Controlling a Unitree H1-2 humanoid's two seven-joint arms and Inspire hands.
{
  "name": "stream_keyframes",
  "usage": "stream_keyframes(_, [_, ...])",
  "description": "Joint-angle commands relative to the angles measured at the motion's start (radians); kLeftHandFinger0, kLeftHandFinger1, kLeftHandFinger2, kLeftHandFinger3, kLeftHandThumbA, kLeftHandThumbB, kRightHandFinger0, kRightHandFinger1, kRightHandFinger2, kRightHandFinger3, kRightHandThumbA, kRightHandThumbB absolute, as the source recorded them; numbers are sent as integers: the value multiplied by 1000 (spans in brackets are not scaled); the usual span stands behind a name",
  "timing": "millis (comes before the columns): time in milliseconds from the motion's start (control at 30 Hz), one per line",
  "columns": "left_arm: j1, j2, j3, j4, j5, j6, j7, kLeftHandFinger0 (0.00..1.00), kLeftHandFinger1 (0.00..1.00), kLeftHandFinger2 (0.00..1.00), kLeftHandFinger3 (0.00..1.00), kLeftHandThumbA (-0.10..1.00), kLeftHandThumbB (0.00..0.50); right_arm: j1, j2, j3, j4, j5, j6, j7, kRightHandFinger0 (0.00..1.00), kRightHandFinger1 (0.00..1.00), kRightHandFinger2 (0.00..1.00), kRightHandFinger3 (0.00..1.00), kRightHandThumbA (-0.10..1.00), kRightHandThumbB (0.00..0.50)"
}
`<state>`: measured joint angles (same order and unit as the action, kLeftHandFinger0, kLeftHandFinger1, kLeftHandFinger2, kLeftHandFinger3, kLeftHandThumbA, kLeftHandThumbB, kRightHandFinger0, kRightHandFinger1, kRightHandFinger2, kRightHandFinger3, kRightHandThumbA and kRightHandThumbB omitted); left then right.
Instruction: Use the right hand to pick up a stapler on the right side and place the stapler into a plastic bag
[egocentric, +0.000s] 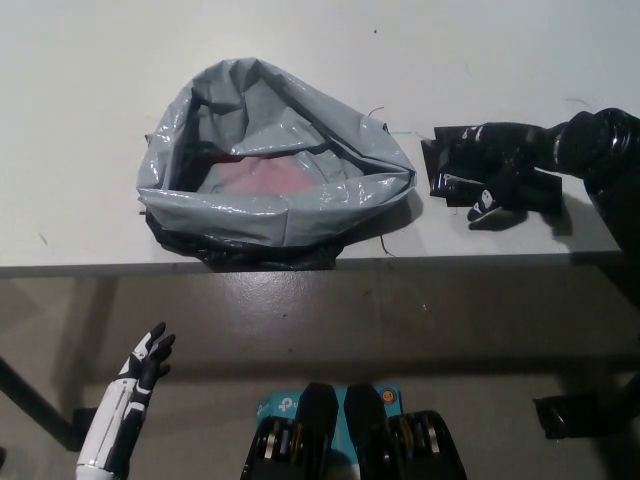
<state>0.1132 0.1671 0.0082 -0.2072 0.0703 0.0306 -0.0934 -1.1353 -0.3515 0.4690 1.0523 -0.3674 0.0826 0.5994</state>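
Observation:
A black stapler (535, 192) lies on the white table (80, 120) at the right, just beside the bag. My black right hand (492, 168) lies on top of the stapler's left part, reaching in from the right edge. Black on black hides how the hand sits on it. The stapler still rests on the table. The grey plastic bag (270, 160) stands open at the table's middle, with something reddish showing through its bottom. My white left hand (143, 368) hangs open at the lower left, below the table's front edge.
The table's front edge (300, 265) runs across the picture just under the bag and the stapler. Below it is grey floor. A dark table leg (40, 410) crosses the lower left corner.

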Motion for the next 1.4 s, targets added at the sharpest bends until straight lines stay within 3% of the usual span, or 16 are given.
stream_keyframes(0, [-8,18,4,-30,-15,-11,-13,1000,1000,1000,1000,1000,24,-82,-24,-12,34,-17,-60,-32,1000,1000,1000,1000,974,354])
stream_keyframes(433, [-12,16,4,-22,-15,-13,-16,1000,1000,1000,1000,1000,25,-78,-2,-31,99,-9,-71,-47,1000,1000,1000,1000,901,343])
stream_keyframes(567, [-8,14,2,-23,-11,-12,-17,1000,1000,1000,1000,1000,19,-69,9,-28,108,-11,-70,-52,1000,1000,1000,1000,905,378])
stream_keyframes(700, [15,12,-2,-29,-9,-15,-19,1000,1000,1000,1000,1000,23,-33,17,-9,80,-46,-81,-117,1000,1000,1000,1000,893,377])
stream_keyframes(733, [25,13,-2,-33,-11,-16,-21,1000,1000,1000,1000,1000,14,-8,24,-24,63,-49,-91,-193,1000,918,871,907,799,333])
stream_keyframes(767, [25,14,-2,-33,-12,-16,-22,1000,1000,1000,1000,1000,13,-4,25,-29,61,-46,-93,-204,902,823,795,786,765,338])
stream_keyframes(800, [27,13,-4,-33,-9,-20,-22,1000,1000,1000,1000,1000,6,9,24,-33,43,-53,-92,-244,339,364,390,393,684,310])
stream_keyframes(833, [28,12,-5,-33,-9,-20,-22,1000,1000,1000,1000,1000,10,21,26,-33,21,-69,-76,-290,365,397,402,346,624,280])
stream_keyframes(900, [20,11,-6,-27,-9,-18,-22,1000,1000,1000,1000,1000,5,30,25,-39,9,-83,-84,-362,78,173,181,185,506,241])
stream_keyframes(933, [15,10,-7,-26,-5,-16,-20,1000,1000,1000,1000,1000,6,32,24,-42,9,-85,-96,-391,16,103,129,146,486,221])
stream_keyframes(967, [16,10,-6,-25,-3,-17,-18,1000,1000,1000,1000,1000,7,37,24,-45,8,-85,-104,-412,1,56,126,129,441,187])
stream_keyframes(1067, [25,15,-7,-30,-3,-10,-23,1000,1000,1000,1000,1000,7,54,23,-56,18,-75,-117,-444,55,255,394,66,442,200])
stream_keyframes(1100, [27,15,-7,-31,-6,-7,-25,1000,1000,1000,1000,1000,4,63,21,-58,16,-75,-123,-452,153,373,489,84,444,196])
stream_keyframes(1233, [24,18,-8,-34,-5,3,-27,1000,1000,1000,1000,1000,0,70,21,-71,37,-68,-149,-481,135,470,651,33,450,190])
stream_keyframes(1300, [20,20,-8,-31,-6,-1,-28,1000,1000,1000,1000,1000,0,64,24,-75,49,-67,-149,-486,154,497,682,35,446,188])
stream_keyframes(1367, [17,22,-7,-28,-5,-9,-28,1000,1000,1000,1000,1000,0,64,29,-79,49,-66,-135,-487,110,395,587,75,441,190])
